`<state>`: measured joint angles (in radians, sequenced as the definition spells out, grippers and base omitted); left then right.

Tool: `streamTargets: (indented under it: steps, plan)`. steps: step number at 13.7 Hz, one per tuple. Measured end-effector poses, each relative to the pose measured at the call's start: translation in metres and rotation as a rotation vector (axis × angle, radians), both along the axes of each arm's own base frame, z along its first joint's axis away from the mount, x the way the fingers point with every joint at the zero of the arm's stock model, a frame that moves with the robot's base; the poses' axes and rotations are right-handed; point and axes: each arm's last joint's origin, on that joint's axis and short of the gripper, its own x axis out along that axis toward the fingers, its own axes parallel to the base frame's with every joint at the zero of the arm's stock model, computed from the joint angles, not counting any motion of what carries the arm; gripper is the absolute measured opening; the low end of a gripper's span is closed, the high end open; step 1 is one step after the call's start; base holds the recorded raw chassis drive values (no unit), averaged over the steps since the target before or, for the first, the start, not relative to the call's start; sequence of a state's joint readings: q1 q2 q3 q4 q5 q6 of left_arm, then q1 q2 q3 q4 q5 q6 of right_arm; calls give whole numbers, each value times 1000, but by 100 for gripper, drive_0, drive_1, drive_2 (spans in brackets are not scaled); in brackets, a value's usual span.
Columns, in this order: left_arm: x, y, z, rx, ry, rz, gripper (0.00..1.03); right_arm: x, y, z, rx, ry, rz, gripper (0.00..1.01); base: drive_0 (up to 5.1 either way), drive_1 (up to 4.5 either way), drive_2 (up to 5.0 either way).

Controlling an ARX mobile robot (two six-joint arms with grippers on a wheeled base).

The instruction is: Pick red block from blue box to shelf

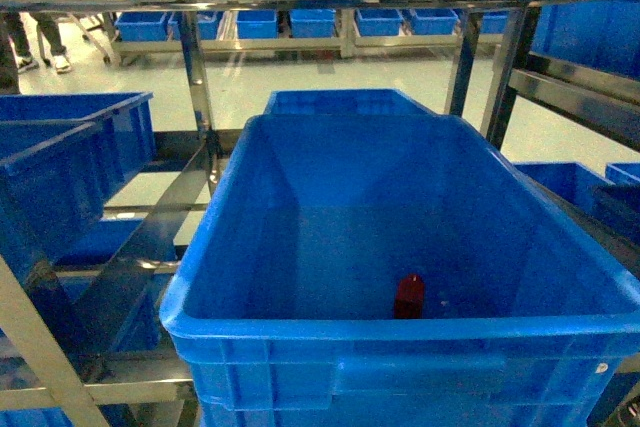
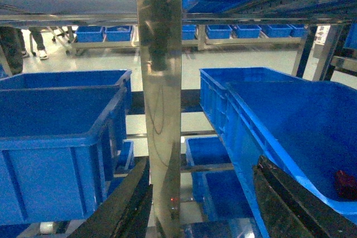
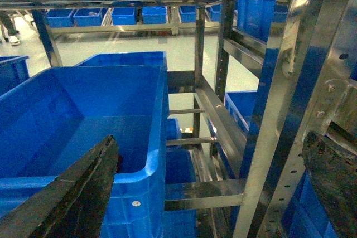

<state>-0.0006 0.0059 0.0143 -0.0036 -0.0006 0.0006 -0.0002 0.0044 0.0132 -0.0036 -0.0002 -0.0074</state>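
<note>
On the left, 2 deep blue ribbed plastic crates point(image 1: 60, 167) sit side by side on the tall shiny stainless-steel shelf point(image 1: 195, 77), parked on its rails as storage. The left gripper point(image 2: 201, 204) shows only in the left wrist view as 2 dark fingers point(image 2: 120, 207) partly open, with a steel upright of the rack seen between them and nothing held; I judge it is hanging back because nothing on that side needs it.

In the middle, the big blue plastic box point(image 1: 400, 337) with smooth sloping walls faces the robot on the rack, and a second crate stands directly behind it. Inside lies 1 small glossy red plastic block point(image 1: 408, 297), resting on the floor near the front wall, slightly right of centre and apart from both grippers. That low, near position probably calls for a reach over the front rim and down.

On the right, the right gripper point(image 3: 212, 193) has its 2 dark fingers point(image 3: 83, 193) splayed and empty, the left finger over the box's front right corner. More blue crates fill the rack's right side and the far row; their number cannot be counted reliably.
</note>
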Motion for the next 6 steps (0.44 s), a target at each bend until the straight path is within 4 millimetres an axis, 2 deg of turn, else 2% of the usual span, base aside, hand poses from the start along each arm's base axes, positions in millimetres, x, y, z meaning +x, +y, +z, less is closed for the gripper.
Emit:
streamTargets:
  steps: [2, 3, 4, 5, 6]
  plan:
    - [0, 0, 0, 0, 0, 0, 58, 0, 0, 0, 0, 0, 0, 98, 0, 0, 0]
    - [0, 0, 0, 0, 0, 0, 56, 0, 0, 0, 0, 0, 0, 98, 0, 0, 0]
    - [0, 0, 0, 0, 0, 0, 61, 0, 0, 0, 0, 0, 0, 98, 0, 0, 0]
    - [0, 0, 0, 0, 0, 0, 52, 0, 0, 0, 0, 1, 0, 98, 0, 0, 0]
    - [0, 0, 0, 0, 0, 0, 56, 0, 0, 0, 0, 0, 0, 98, 0, 0, 0]
